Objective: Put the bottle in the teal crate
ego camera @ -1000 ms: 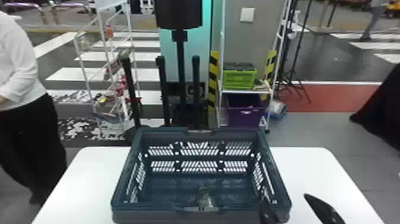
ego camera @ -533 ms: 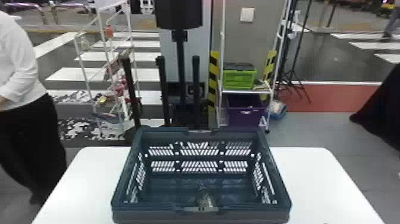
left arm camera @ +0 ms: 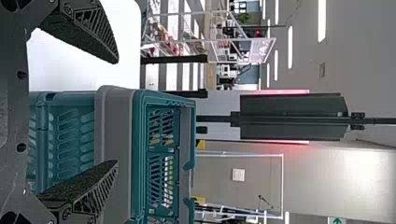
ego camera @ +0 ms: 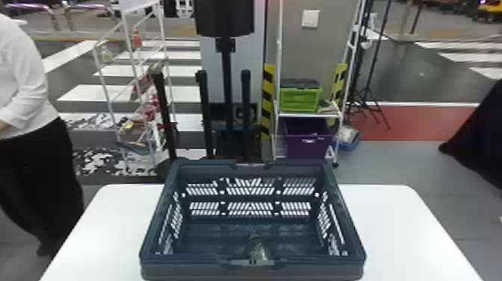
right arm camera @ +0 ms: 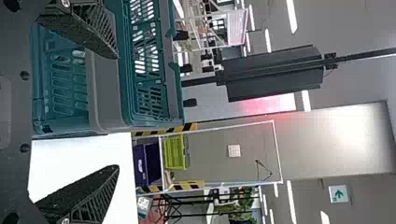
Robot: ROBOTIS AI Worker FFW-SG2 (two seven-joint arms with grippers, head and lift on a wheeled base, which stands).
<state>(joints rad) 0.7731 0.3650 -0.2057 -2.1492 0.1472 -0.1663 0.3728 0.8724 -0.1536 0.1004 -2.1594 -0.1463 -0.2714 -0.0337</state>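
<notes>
The teal crate [ego camera: 155, 224] stands on the white table. Inside it, by the near wall, lies a clear bottle [ego camera: 257, 248]. In the left wrist view my left gripper [left arm camera: 116, 112] is open with nothing held, the near side of the crate [left arm camera: 114, 149] beyond its fingers. My right gripper [right arm camera: 116, 112] is also open and holds nothing; the crate [right arm camera: 105, 93] stands beyond it in the right wrist view.
White table surface [ego camera: 403, 231] extends on both sides of the crate. Behind the table are a black stand [ego camera: 228, 89] and a rack with a green crate [ego camera: 300, 99] and a purple bin [ego camera: 308, 142]. A person stands at the left.
One second ago my right gripper's black fingers showed right of the crate's near corner in the head view; they have since withdrawn toward the bottom edge. Crate and bottle stay put.
</notes>
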